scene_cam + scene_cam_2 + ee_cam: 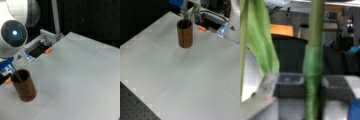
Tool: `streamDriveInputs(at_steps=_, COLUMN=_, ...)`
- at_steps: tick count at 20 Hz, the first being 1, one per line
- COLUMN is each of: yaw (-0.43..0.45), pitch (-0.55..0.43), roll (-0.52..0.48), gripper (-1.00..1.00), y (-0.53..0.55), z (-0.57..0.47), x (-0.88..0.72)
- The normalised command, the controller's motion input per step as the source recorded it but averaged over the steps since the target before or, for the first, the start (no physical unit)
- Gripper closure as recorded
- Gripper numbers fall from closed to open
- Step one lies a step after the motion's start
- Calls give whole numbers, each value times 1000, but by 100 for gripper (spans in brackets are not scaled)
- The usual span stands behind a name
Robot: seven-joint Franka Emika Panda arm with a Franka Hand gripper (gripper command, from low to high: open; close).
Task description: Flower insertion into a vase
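I see the flower's stem (313, 62) close up in the wrist view, with a leaf (261, 42) beside it. In both front views its lower end reaches into the vase (24, 85), which stands upright on the pale table (182, 82), so insertion looks partly done, though I haven't released the stem yet. The gripper (6, 65) sits just above the vase at a front view's left; its jaws are closed on the stem. Dark surroundings ring the table.

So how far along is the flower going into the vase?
Well along. In both front views the stem already reaches down into the vase, which stands upright on the table. The wrist view shows the stem and a leaf close up. The claw itself shows there, closed on the stem, so release hasn't happened yet.
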Motion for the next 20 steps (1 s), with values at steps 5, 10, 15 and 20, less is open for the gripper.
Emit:
streamDriveInputs(at_steps=5, yaw=-81, pitch=-164, roll=-36, gripper=100, y=120, z=-247, x=90)
streamDriveInputs(at_steps=10, yaw=-85, pitch=-119, roll=-47, gripper=100, y=106, z=-205, x=87)
streamDriveInputs(at_steps=15, yaw=-68, pitch=-119, roll=-51, gripper=100, y=105, z=-189, x=152)
streamDriveInputs(at_steps=20, yaw=-78, pitch=-93, roll=-10, gripper=100, y=144, z=-193, x=203)
